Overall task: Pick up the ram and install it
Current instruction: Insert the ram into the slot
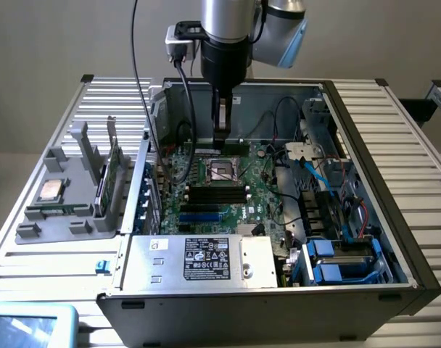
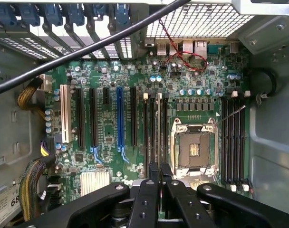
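An open computer case [image 1: 278, 93] lies on its side on a slatted metal table [image 1: 416, 181], with the motherboard [image 1: 262, 181] facing up. One robot arm reaches down into the far part of the case.

Its gripper [image 1: 222, 132] has its two fingers drawn together on the top edge of the ram [image 1: 236, 148]. This long, dark stick is held on edge above the memory slots on the near side of the processor socket [image 1: 222, 171]. The grip sits near the stick's middle, probably so it stays level. The stick's length runs along the slot, probably so its contact edge meets the slot squarely. In the wrist view a thin pale edge runs from between the fingertips along one slot. The stick is not seated yet.

The socket is empty, and so are the black slots [image 1: 217, 193] on its near side. The case also holds a labelled silver power supply [image 1: 199, 257] at the near edge and blue drive carriers [image 1: 329, 261] on the exterior view's right.

Beside the case, on the exterior view's left, a grey parts holder [image 1: 39, 226] carries a square silver processor chip [image 1: 50, 190] lying flat. It also carries a taller green card [image 1: 109, 174] standing upright in a groove, seemingly so it can be gripped from above.
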Robot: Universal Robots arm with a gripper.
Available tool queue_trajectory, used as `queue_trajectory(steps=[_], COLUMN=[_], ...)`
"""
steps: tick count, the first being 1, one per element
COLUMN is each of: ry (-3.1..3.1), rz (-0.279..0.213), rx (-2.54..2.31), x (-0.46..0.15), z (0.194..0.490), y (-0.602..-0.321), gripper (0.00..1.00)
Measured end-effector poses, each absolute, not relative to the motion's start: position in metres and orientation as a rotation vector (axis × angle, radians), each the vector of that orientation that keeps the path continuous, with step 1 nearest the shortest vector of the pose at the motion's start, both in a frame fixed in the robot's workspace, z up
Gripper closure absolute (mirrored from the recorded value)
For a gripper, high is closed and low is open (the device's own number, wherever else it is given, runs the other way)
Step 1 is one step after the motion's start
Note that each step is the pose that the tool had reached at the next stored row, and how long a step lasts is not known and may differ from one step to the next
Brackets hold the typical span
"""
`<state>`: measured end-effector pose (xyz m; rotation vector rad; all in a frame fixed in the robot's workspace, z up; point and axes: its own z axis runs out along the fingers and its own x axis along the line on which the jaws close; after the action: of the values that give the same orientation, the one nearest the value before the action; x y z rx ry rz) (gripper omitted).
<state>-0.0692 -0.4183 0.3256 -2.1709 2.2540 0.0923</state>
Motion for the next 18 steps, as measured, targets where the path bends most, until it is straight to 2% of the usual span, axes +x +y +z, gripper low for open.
queue_trajectory(steps=[18], ry=[2.218], rz=[0.092], rx=[-2.209], x=[-0.068], z=[0.293], y=[-0.418], gripper=[0.89])
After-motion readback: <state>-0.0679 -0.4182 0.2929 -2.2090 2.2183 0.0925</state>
